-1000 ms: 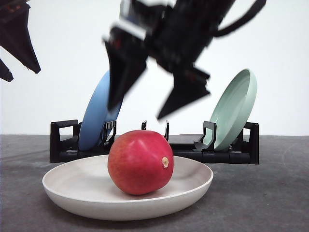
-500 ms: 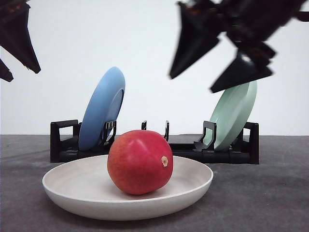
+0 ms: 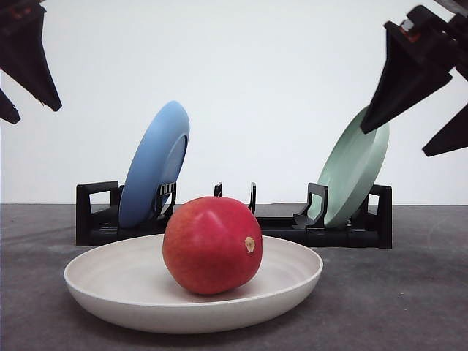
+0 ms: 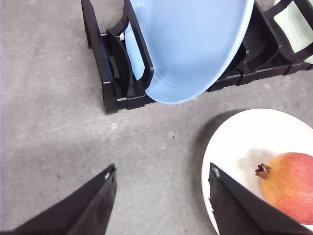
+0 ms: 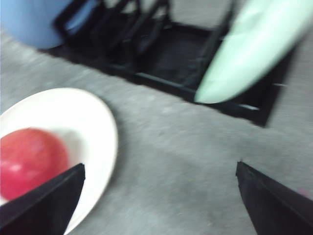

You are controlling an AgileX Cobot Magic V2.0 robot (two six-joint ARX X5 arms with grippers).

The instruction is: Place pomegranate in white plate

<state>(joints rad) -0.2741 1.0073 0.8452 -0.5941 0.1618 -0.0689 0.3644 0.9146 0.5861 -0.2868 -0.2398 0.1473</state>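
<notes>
The red pomegranate (image 3: 212, 245) rests in the middle of the white plate (image 3: 102, 289) at the table's front. In the left wrist view the pomegranate (image 4: 291, 183) shows its dried crown, lying in the white plate (image 4: 234, 147). The right wrist view has the pomegranate (image 5: 29, 161) on the white plate (image 5: 93, 127) too, blurred. My right gripper (image 3: 431, 102) hangs open high at the right, holding nothing. My left gripper (image 3: 22, 69) is open high at the left, well away from the fruit. Open fingers (image 4: 93, 205) frame bare table.
A black dish rack (image 3: 234, 219) stands behind the white plate. It holds a blue plate (image 3: 155, 164) on its left and a pale green plate (image 3: 355, 172) on its right, both leaning on edge. Grey table (image 3: 395, 300) spreads around.
My right gripper has risen from above the pomegranate and swung to the upper right, open all the while. The pomegranate stays in the white plate. The left arm has not moved.
</notes>
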